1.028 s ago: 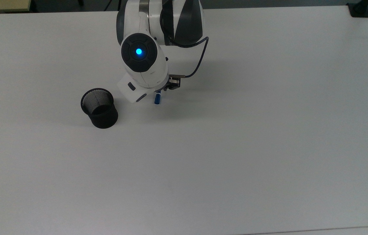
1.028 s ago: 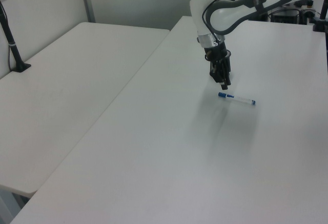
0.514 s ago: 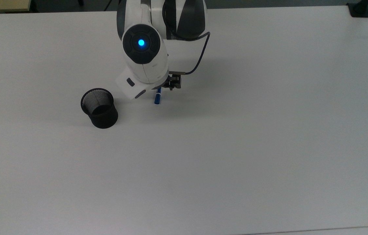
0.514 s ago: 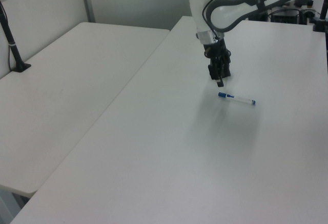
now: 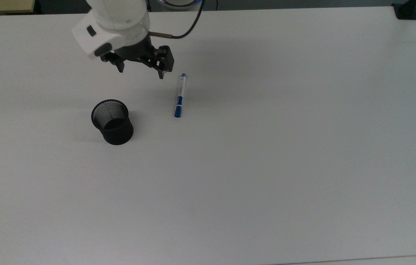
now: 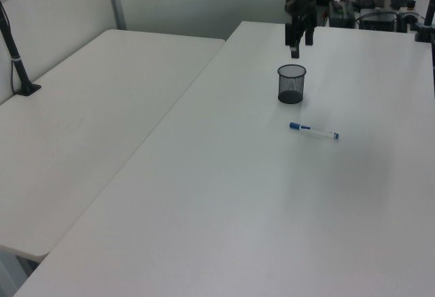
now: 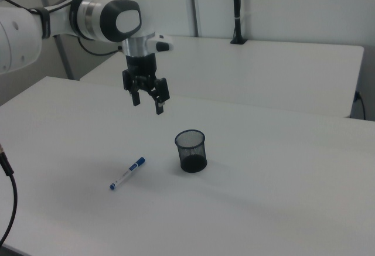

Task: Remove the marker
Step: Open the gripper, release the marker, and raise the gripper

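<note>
The marker [image 5: 180, 95] lies flat on the white table [image 5: 266, 165], white-barrelled with a blue cap pointing to the top view's bottom. It also shows as the marker [image 6: 313, 130] and the marker [image 7: 127, 173]. A black mesh cup [image 5: 112, 121] stands upright to the marker's left in the top view and looks empty. My gripper [image 5: 140, 73] hangs open in the air, up and to the left of the marker in the top view, with nothing between its fingers. In the right view the gripper [image 7: 147, 105] hovers well above the table, behind the marker and the cup [image 7: 191, 151].
A second white table [image 6: 88, 120] adjoins at the left view's left, with a black post [image 6: 13, 52] clamped to it. A black clamp [image 5: 406, 11] sits at the table's corner at the top view's upper right. A cable [image 5: 189, 25] trails from the wrist.
The arm has lifted and drawn back from over the marker toward the top view's upper left. The whole marker now shows, lying where it was. The gripper has opened wide.
</note>
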### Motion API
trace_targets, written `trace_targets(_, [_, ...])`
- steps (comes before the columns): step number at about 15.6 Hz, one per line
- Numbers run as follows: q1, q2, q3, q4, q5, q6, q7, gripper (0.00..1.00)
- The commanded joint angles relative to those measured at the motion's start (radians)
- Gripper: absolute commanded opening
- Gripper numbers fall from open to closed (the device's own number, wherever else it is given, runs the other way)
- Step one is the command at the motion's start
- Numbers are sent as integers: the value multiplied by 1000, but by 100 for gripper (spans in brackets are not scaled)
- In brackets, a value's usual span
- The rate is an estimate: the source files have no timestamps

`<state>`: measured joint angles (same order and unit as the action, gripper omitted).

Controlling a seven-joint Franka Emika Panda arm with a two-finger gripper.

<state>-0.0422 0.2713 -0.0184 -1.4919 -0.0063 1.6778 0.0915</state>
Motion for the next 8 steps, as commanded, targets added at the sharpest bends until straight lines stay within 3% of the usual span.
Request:
trace_targets(1, [-28, -60, -3, -22, 6, -30, 16, 100])
trace_targets(8, [-50, -86, -3, -22, 9, -35, 19, 100])
